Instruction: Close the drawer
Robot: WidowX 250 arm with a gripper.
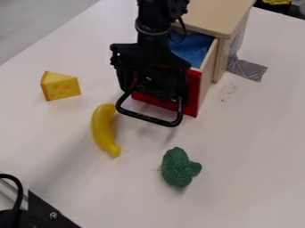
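Note:
The drawer [193, 95] stands open, pulled out from a light wooden cabinet [217, 15]. It has a red front, a pale wooden side and blue cloth [191, 48] inside. My black gripper [149, 78] hangs over the drawer front and covers much of it. A black looped bar [147, 118] juts out toward the camera below the gripper, low in front of the red panel. Whether the gripper touches the drawer or the bar, I cannot tell.
A yellow cheese wedge [60, 87] lies at the left. The yellow banana [103, 129] is left of the drawer front, and green broccoli [178, 168] lies below it. Grey tape [247, 69] is on the table [256, 147] beside the cabinet. Black equipment [44, 213] occupies the lower left corner.

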